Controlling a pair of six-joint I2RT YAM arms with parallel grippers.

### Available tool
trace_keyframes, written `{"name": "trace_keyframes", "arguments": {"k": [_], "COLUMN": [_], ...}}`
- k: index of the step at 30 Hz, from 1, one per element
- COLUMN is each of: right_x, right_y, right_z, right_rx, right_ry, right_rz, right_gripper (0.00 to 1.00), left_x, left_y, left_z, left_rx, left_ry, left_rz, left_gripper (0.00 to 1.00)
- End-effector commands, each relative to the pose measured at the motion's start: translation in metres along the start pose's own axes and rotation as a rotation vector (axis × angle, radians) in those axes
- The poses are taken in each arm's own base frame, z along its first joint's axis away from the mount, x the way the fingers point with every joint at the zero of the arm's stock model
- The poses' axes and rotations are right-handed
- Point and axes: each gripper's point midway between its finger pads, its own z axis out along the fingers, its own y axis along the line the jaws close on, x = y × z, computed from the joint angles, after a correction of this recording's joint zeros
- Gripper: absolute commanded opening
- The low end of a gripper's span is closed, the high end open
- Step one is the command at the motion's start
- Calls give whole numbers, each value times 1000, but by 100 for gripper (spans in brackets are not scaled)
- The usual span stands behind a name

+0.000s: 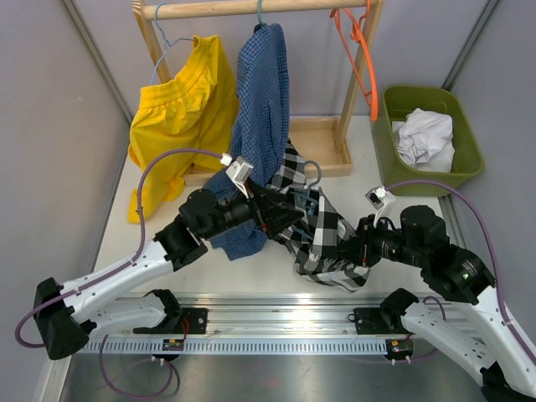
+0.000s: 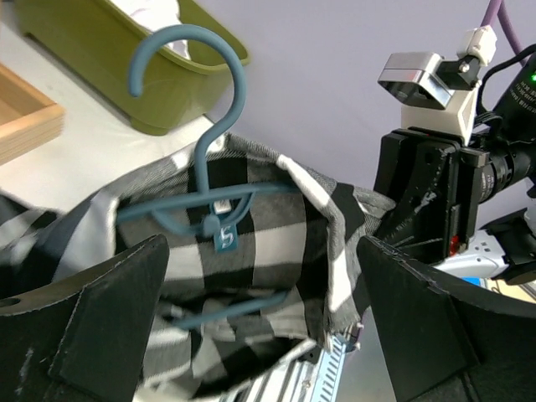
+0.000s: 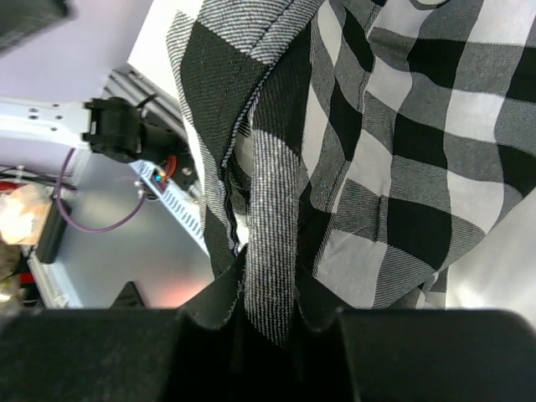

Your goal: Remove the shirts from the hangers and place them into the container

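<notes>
The black-and-white plaid shirt (image 1: 325, 230) hangs off the table between both arms, still on a blue-grey hanger (image 2: 197, 126) whose hook (image 1: 315, 172) sticks up behind it. My right gripper (image 3: 272, 314) is shut on a fold of its edge. My left gripper (image 2: 260, 327) is open, its fingers (image 2: 92, 327) straddling the shirt's collar area below the hanger without touching it. The blue check shirt (image 1: 261, 109) hangs on the rail. The white shirt (image 1: 427, 138) lies in the olive-green container (image 1: 381, 126). An empty orange hanger (image 1: 362, 54) hangs on the rail.
A yellow garment (image 1: 180, 109) hangs at the left of the wooden rail frame (image 1: 251, 8), whose base tray (image 1: 322, 142) sits behind the plaid shirt. The metal rail (image 1: 276, 301) with both arm bases runs along the near edge. Grey walls close both sides.
</notes>
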Motion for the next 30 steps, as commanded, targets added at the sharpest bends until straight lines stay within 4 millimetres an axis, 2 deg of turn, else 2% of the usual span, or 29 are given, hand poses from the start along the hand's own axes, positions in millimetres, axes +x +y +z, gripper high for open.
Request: {"name": "trace_keyframes", "arguments": {"k": [1,5,11,17,21,25,30], "right_x": [-22,-22,-18,-16,-19,-22,-24], "right_y": [41,45,43,38,40,42,44], "right_z": [-7,-6,-6,-3,-3,-5,-11], "right_rx": [-183,-210,-204,-179,-187,-190,-189], "right_ry": [-56,-51,-33,-25,-29,-31,-51], "right_rz": [-33,-30,-36,-41,-45,-50,-57], "right_gripper": [0,0,0,0,0,0,0], "left_x": [-29,-30,-33,-39,-36,-22,-19], "left_y": [-32,-28,-21,-39,-26,-4,19], "left_z": [17,29,36,32,39,56,60], "left_rx": [160,147,83,118,60,-18,-128], "left_ry": [-98,-107,-107,-112,-94,-44,-44], "left_rz": [1,32,103,121,159,167,167], "left_gripper": [99,99,99,99,99,99,98]}}
